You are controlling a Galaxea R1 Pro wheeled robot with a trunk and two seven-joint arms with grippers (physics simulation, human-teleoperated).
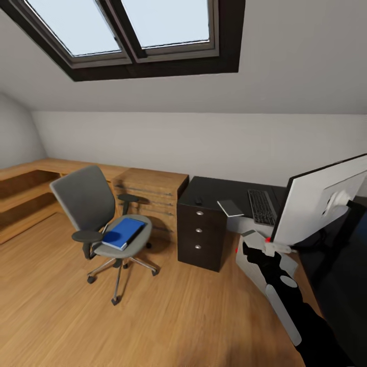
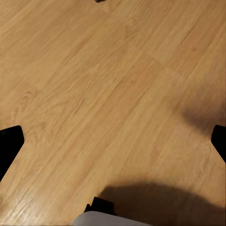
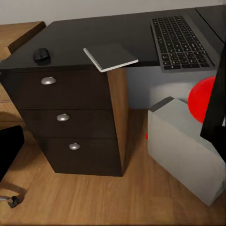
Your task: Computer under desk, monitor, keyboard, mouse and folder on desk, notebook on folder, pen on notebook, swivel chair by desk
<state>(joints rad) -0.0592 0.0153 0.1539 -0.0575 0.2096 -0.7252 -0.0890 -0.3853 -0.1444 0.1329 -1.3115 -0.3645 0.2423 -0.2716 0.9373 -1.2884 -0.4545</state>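
Three things already lie on the bench [image 1: 214, 186]: keyboard [image 1: 261, 206], mouse [image 3: 42, 55], notebook [image 1: 230, 208]; folder [image 1: 123, 233] remains on chair [image 1: 94, 214]; jaws' state I cannot tell

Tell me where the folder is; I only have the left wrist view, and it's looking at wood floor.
Observer: The folder lies flat on the seat of the swivel chair, seen from the head view.
Operator: Report the desk end by the drawers.
Observer: The mouse sits on the desk, above the drawer unit.
Operator: Check the notebook.
Observer: The notebook lies on the desk between the mouse and the keyboard, with one corner overhanging the front edge.
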